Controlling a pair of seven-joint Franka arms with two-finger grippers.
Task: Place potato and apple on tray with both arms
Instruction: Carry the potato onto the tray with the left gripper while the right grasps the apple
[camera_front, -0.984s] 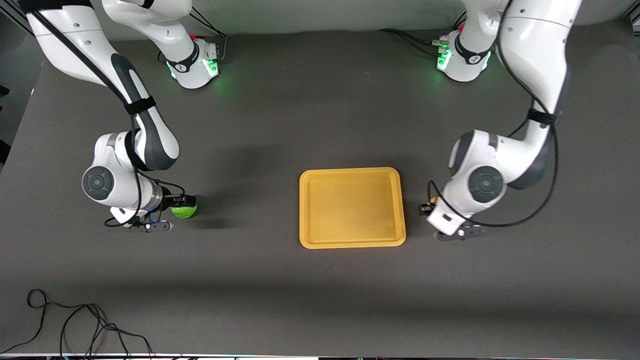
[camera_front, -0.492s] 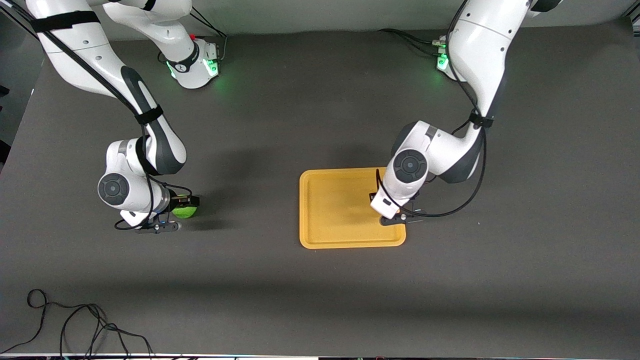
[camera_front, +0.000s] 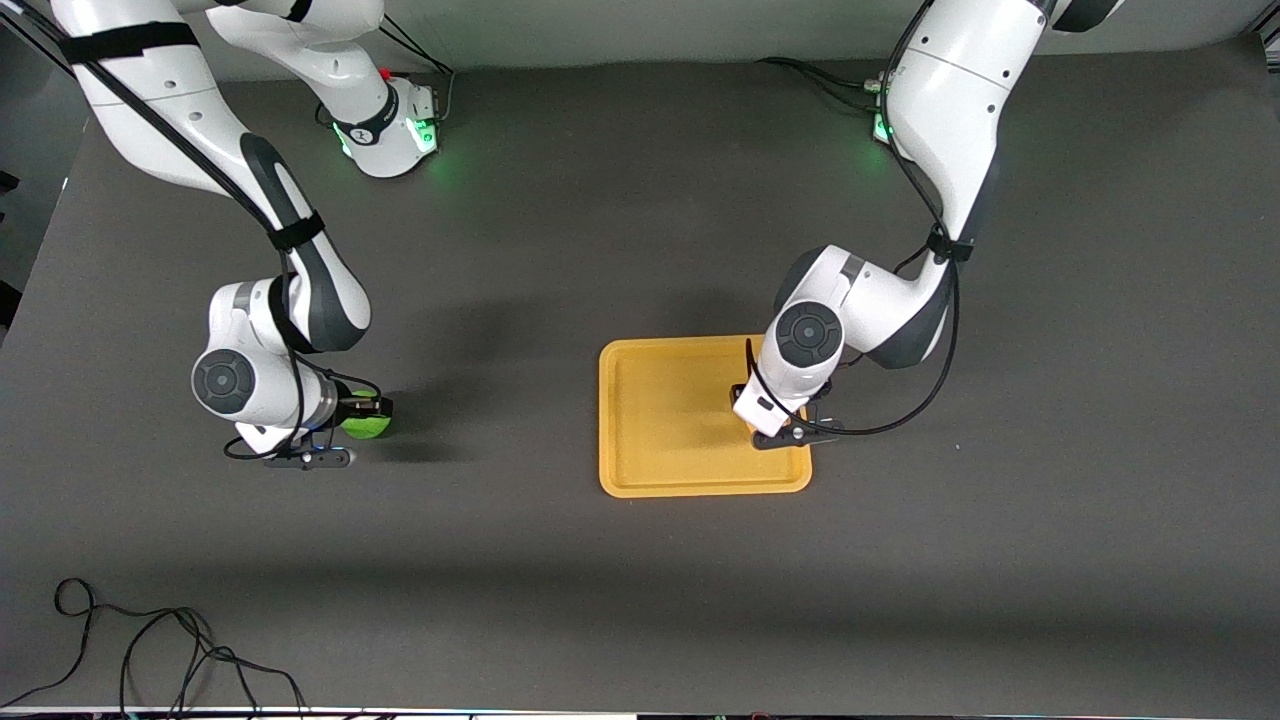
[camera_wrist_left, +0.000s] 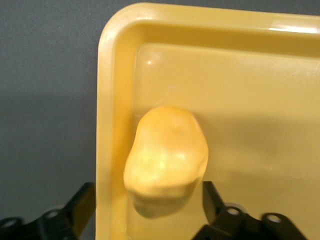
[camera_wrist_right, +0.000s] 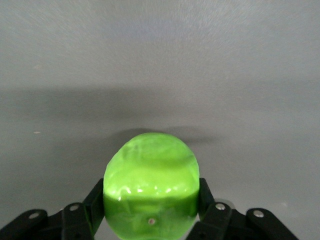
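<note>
The orange-yellow tray (camera_front: 670, 470) lies near the table's middle, toward the left arm's end. My left gripper (camera_front: 790, 425) is low over the tray's corner nearest the front camera on the left arm's side. In the left wrist view its fingers (camera_wrist_left: 82, 202) stand apart, open, on either side of the yellow-orange potato (camera_wrist_left: 167, 150), which lies in the tray (camera_wrist_left: 260, 90) beside the rim. The potato is hidden in the front view. My right gripper (camera_front: 362, 415) is shut on the green apple (camera_front: 372, 427) just above the bare table toward the right arm's end. The right wrist view shows the apple (camera_wrist_right: 150, 165) held between the right gripper's (camera_wrist_right: 150, 197) fingers.
A loose black cable (camera_front: 150, 650) lies on the table near the front camera at the right arm's end. The two green-lit bases (camera_front: 390, 130) stand along the table's edge farthest from the front camera. Dark matte table lies between the apple and the tray.
My left arm swung from beside the tray to over its corner, carrying the potato, and has settled there. My right arm shifted slightly with the apple.
</note>
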